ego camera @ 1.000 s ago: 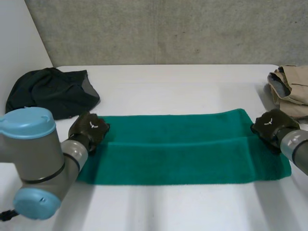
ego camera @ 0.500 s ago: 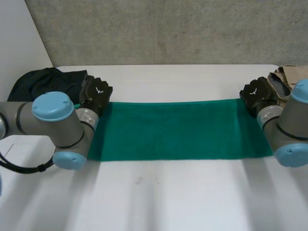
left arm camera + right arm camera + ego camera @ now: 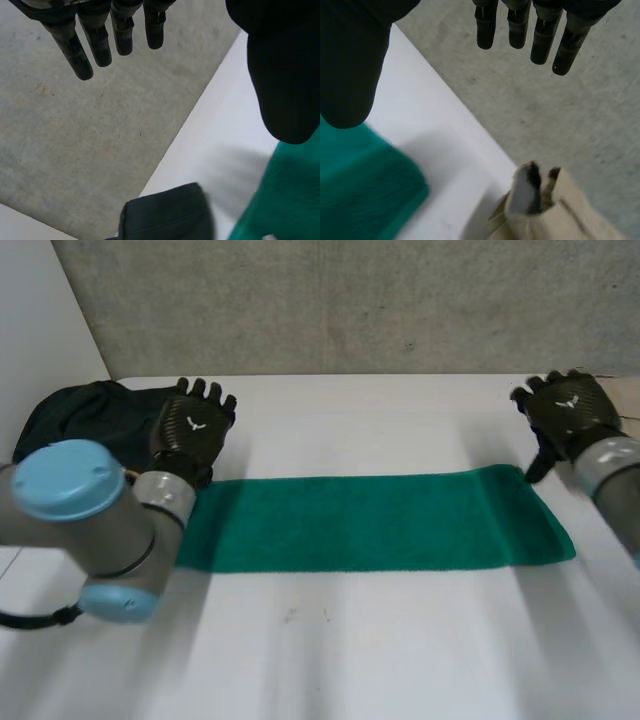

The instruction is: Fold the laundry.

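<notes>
Green towel point(image 3: 365, 522) lies flat as a long strip across the white table point(image 3: 380, 640), held by nothing.
Left hand point(image 3: 192, 430), fingers straight and empty, hovers at the towel's left end, a dark garment point(image 3: 70, 425) just beyond; right hand point(image 3: 568, 418), likewise spread and empty, hovers at the right end near a beige garment point(image 3: 560, 210).

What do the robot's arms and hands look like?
The left arm and right arm are grey tubes; the left carries round light-blue caps. The left hand and right hand are black, with slim rod-like fingers, a broad thumb and a white mark on the back.
</notes>
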`<control>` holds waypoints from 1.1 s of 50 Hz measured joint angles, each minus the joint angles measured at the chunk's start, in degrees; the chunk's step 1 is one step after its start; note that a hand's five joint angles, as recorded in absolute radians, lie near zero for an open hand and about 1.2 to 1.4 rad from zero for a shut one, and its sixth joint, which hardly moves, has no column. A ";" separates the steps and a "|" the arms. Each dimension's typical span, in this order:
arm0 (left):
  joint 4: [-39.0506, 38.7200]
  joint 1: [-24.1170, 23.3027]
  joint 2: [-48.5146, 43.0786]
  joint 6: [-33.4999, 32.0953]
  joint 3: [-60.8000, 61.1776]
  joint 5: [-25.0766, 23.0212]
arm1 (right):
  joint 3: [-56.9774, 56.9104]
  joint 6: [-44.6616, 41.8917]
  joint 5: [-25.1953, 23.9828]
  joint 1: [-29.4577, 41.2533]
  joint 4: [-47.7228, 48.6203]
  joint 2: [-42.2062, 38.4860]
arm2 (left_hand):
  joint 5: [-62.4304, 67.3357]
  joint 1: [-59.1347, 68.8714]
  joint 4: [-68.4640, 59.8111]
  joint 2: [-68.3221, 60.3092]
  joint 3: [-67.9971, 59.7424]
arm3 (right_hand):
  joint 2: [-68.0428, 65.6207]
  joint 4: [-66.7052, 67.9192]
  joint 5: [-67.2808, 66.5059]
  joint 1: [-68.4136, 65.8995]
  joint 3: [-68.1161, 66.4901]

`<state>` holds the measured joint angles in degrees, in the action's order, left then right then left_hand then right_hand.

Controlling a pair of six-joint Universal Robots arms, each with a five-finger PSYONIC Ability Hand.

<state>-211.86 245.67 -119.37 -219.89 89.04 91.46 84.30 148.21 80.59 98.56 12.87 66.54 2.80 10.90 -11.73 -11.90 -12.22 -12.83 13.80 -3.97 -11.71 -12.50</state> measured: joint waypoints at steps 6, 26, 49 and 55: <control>-0.01 -0.42 9.24 8.90 9.98 -0.21 | 6.70 2.06 -5.93 -4.98 -7.60 6.19 | -0.01 0.00 0.00 0.00 0.00 | -0.27 0.11 -0.13 -0.16 -0.31; -0.17 -0.55 11.96 16.25 15.93 -1.40 | 12.75 -4.81 -7.32 -8.50 -5.28 -3.06 | -0.01 0.00 0.00 0.00 0.00 | -12.55 12.01 -11.25 -10.72 -13.55; -0.39 -0.15 13.17 16.12 16.53 -1.27 | 11.33 -18.94 -1.80 -20.22 1.44 -1.36 | -0.01 0.00 0.00 0.00 0.00 | -54.91 54.51 -52.22 -44.73 -55.57; -0.34 0.93 14.98 16.38 16.56 -1.23 | 9.95 -20.83 -2.38 -14.58 2.30 0.60 | -0.01 0.00 0.00 0.00 0.00 | -54.91 54.57 -52.85 -45.10 -55.61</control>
<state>-212.20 246.60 -104.39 -203.52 105.60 90.23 94.24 127.38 78.21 83.98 15.16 67.14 2.79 10.90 -11.73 -11.90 -12.22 -67.73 68.37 -56.83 -56.81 -68.11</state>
